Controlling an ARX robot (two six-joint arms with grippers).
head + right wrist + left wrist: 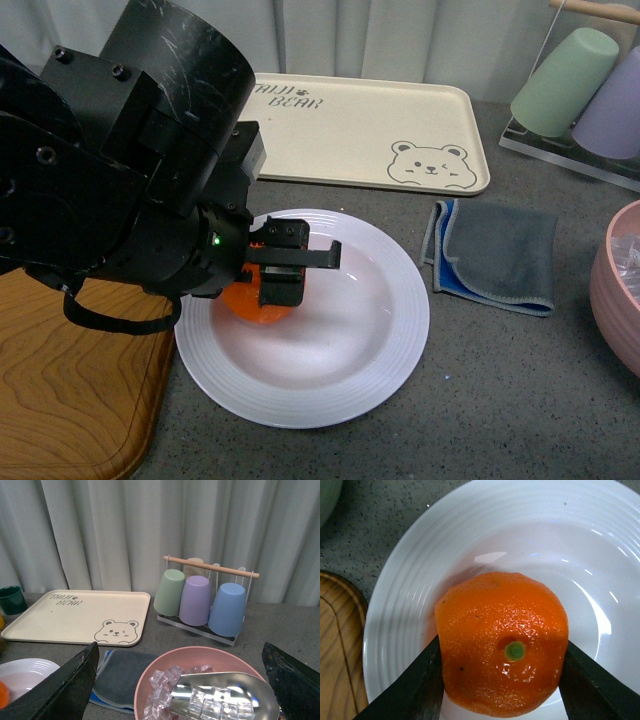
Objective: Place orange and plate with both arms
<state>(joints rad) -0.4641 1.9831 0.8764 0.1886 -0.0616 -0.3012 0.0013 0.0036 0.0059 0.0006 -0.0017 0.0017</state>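
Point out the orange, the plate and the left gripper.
orange (495,625): left wrist view, peel above the green stem dot.
plate (410,310): front view, ribbed rim on its right side.
left gripper (283,272): front view, midway between its fingertips, clamped on the orange.

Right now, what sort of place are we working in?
Likely a mock kitchen counter: a grey speckled countertop holding a rack of upturned cups, a wooden cutting board and a pink bowl of ice cubes. The curtain behind suggests a staged setup.

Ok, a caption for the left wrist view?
Left gripper clamping a glossy round orange mandarin over the large white ribbed-rim plate.
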